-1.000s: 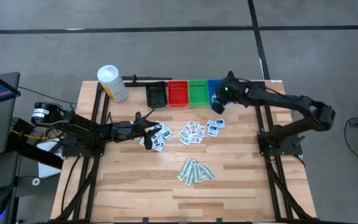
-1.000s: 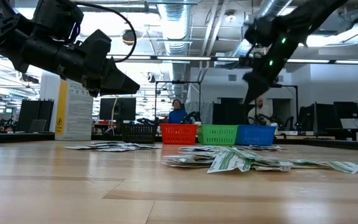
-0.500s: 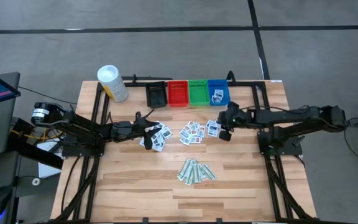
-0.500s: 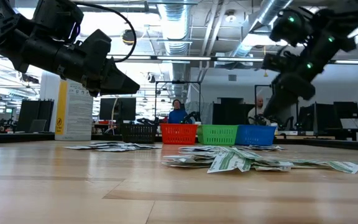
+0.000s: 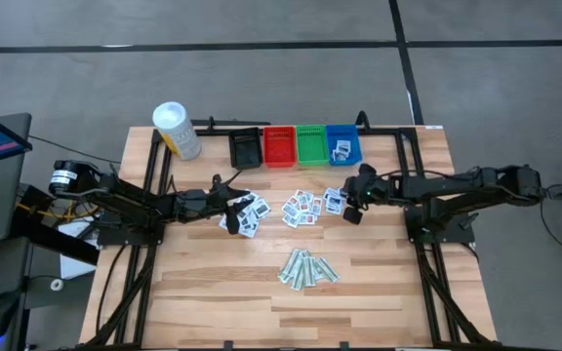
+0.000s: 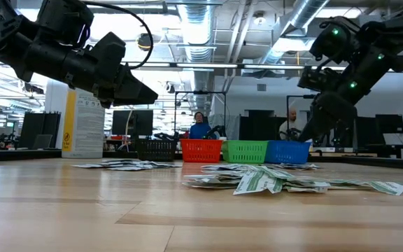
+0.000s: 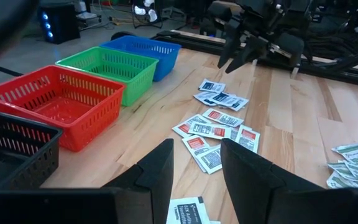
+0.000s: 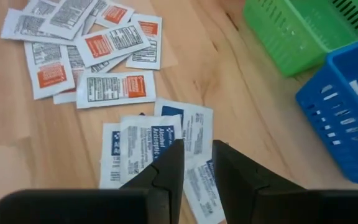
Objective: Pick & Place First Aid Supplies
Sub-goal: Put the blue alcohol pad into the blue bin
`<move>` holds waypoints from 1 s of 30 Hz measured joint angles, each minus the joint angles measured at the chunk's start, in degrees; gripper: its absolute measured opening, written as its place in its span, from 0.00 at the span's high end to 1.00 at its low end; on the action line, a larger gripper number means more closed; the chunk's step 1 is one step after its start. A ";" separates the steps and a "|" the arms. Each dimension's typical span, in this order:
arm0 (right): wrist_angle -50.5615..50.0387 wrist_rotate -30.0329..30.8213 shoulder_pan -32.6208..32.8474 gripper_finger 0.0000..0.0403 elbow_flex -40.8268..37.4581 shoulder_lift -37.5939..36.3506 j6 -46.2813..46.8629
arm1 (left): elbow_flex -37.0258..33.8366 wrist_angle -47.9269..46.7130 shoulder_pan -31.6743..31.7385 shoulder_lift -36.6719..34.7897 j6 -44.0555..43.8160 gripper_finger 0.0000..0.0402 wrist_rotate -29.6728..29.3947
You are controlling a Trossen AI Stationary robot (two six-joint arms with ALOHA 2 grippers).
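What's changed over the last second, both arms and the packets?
The right end effector swung back from over the blue bin to the blue-print packets, where it now hangs with fingers slightly apart, holding nothing. A packet lies in the blue bin. The left end effector, open over its pile, and the other piles stayed put.

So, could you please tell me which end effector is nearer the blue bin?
The right. The right end effector hovers over the blue-print packets just in front of the blue bin; the left end effector sits farther off, over the table's left packets.
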 joint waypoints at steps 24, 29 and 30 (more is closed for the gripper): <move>2.66 -1.36 -2.29 0.75 0.04 9.82 -0.38 | 0.00 0.39 0.00 0.00 -0.01 0.67 0.00; 1.71 -1.39 -2.29 0.70 0.04 9.82 -1.62 | 0.00 0.37 0.00 0.00 0.00 0.67 0.00; 1.09 -1.41 -2.29 0.69 0.04 9.82 -1.75 | 0.00 0.37 0.00 0.00 -0.01 0.67 0.00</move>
